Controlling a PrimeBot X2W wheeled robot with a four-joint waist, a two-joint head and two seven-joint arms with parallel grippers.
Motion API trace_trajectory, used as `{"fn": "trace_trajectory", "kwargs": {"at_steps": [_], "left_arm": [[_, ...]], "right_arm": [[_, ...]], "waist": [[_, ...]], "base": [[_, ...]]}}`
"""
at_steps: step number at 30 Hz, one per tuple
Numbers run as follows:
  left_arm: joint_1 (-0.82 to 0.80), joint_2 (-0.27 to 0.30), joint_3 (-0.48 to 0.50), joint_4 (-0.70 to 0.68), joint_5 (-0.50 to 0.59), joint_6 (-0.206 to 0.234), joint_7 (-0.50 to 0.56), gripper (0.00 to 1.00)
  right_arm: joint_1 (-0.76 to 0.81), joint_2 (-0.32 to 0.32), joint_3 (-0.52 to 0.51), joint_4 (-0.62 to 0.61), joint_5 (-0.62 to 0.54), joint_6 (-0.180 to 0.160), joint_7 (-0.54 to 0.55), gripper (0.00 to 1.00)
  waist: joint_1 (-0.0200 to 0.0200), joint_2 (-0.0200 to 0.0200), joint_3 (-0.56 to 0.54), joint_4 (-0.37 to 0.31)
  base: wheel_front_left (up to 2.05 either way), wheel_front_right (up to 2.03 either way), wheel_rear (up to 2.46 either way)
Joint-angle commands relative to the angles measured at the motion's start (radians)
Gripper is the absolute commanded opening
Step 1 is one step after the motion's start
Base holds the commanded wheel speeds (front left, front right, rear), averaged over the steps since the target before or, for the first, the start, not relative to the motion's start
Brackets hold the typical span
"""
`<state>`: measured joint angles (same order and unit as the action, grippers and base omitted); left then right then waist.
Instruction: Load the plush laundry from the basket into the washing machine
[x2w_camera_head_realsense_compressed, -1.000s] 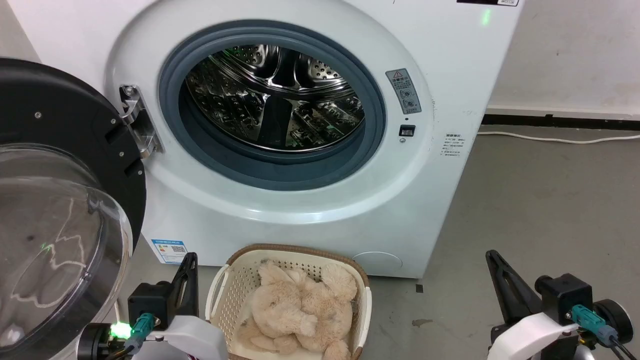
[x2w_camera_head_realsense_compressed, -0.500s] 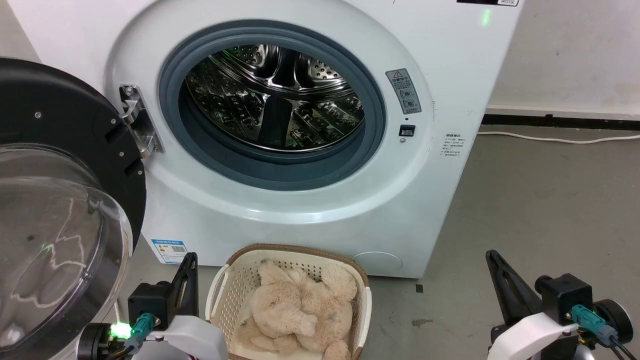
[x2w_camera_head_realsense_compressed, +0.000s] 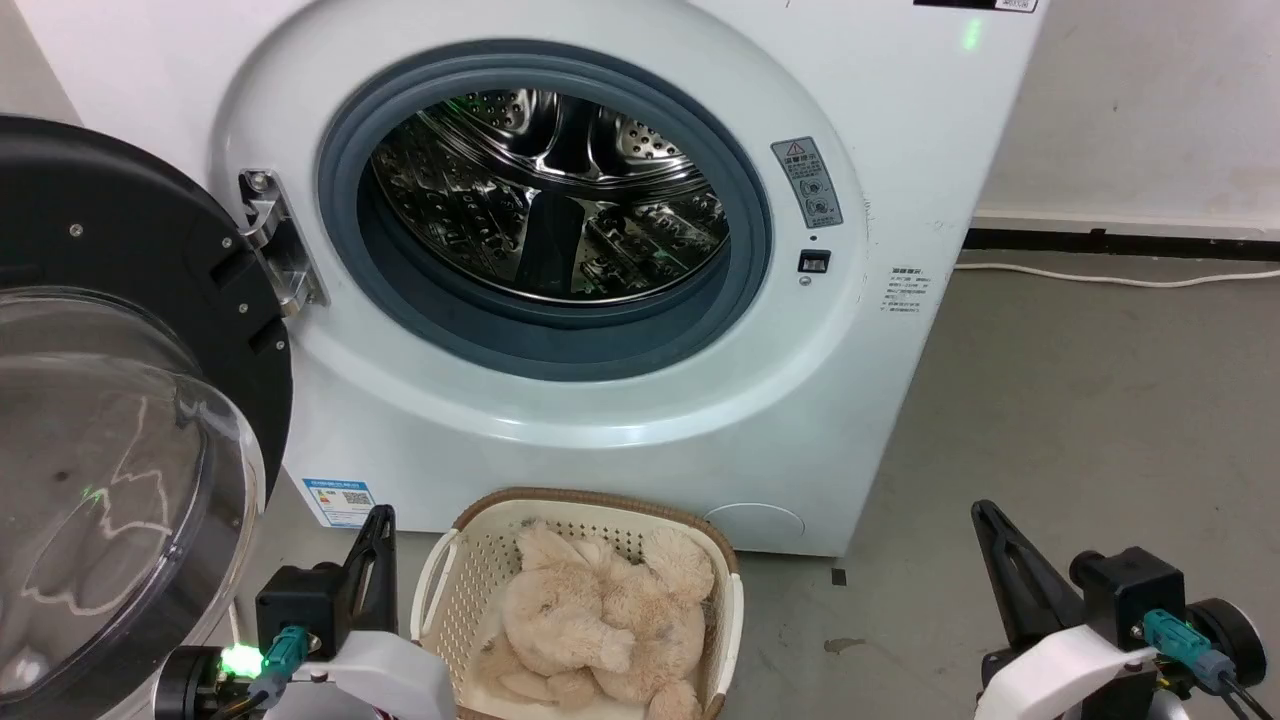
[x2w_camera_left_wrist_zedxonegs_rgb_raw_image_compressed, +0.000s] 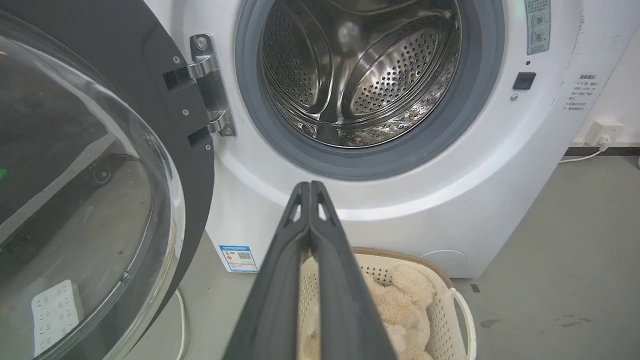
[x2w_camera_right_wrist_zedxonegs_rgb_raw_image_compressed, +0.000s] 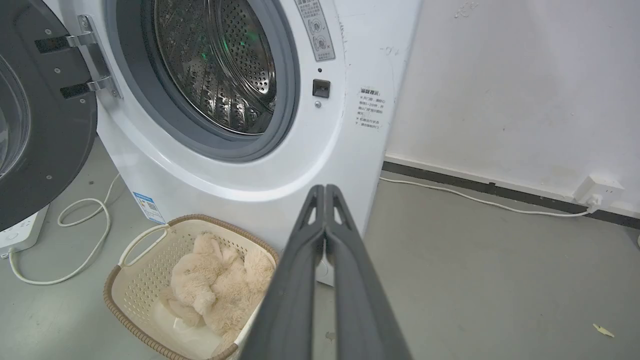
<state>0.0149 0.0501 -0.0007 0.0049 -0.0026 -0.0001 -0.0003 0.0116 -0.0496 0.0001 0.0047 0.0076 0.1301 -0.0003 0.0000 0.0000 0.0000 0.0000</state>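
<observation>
Lying in the basket (x2w_camera_head_realsense_compressed: 468, 575), the plush (x2w_camera_head_realsense_compressed: 590, 620) is heaped on its side, limbs folded, and fills most of the interior. Basket stands on the floor (x2w_camera_head_realsense_compressed: 1050, 420) just in front of the washer (x2w_camera_head_realsense_compressed: 900, 150), below the porthole and close to the front panel. Door (x2w_camera_head_realsense_compressed: 110, 200) is swung wide open on the robot's left, hung on a metal hinge (x2w_camera_head_realsense_compressed: 280, 250), its clear dome facing outward. Drum (x2w_camera_head_realsense_compressed: 550, 200) presents shiny perforated steel inside a grey seal (x2w_camera_head_realsense_compressed: 745, 260). Left fingers (x2w_camera_left_wrist_zedxonegs_rgb_raw_image_compressed: 277, 300) are closed tip to tip and grip nothing; they sit just beside the basket's left side, apart from the plush. Right fingers (x2w_camera_right_wrist_zedxonegs_rgb_raw_image_compressed: 292, 300) are likewise closed tip to tip and grip nothing, well to the right of the basket over the floor. A blue label (x2w_camera_head_realsense_compressed: 340, 500) is fixed low on the washer front. A white cable (x2w_camera_head_realsense_compressed: 1120, 277) runs along the floor at the foot of the wall (x2w_camera_head_realsense_compressed: 1150, 100).
</observation>
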Motion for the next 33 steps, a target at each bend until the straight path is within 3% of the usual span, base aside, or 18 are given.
{"fn": "trace_trajectory", "kwargs": {"at_steps": [1, 9, 10, 11, 12, 33], "left_arm": [[-0.015, 0.0, 0.001, -0.005, 0.003, 0.0, 0.0, 0.0], [-0.015, 0.0, 0.001, -0.005, 0.003, 0.0, 0.0, 0.0], [0.0, 0.0, 0.0, 0.0, 0.0, 0.0, 0.0, 1.0], [0.0, 0.0, 0.0, 0.0, -0.001, 0.0, -0.001, 0.0], [0.001, 0.0, -0.001, 0.001, -0.001, 0.0, -0.001, 1.0], [-0.012, 0.002, -0.057, 0.055, -0.013, -0.002, -0.04, 1.0]], "right_arm": [[-0.012, -0.001, 0.0, -0.005, -0.008, 0.001, 0.0, 0.0], [-0.012, -0.001, 0.0, -0.005, -0.008, 0.001, 0.0, 0.0], [0.0, 0.0, 0.0, 0.0, 0.0, 0.0, 0.0, 1.0], [0.0, 0.0, 0.0, 0.0, 0.002, 0.0, -0.001, 0.0], [0.0, 0.0, 0.0, 0.001, 0.002, 0.0, -0.001, 1.0], [-0.004, 0.0, -0.027, -0.002, 0.048, 0.0, -0.041, 1.0]], "waist": [[0.0, 0.0, 0.0, 0.0], [0.0, 0.0, 0.0, 0.0], [0.0, 0.0, 0.0, 0.0], [0.0, 0.0, 0.0, 0.0], [0.0, 0.0, 0.0, 0.0], [0.0, 0.0, 0.042, -0.012]], "base": [[0.0, 0.0, 0.0], [0.0, 0.0, 0.0], [0.0, 0.0, 0.0], [0.0, 0.0, 0.0], [0.0, 0.0, 0.0], [0.0, 0.0, 0.0]]}}
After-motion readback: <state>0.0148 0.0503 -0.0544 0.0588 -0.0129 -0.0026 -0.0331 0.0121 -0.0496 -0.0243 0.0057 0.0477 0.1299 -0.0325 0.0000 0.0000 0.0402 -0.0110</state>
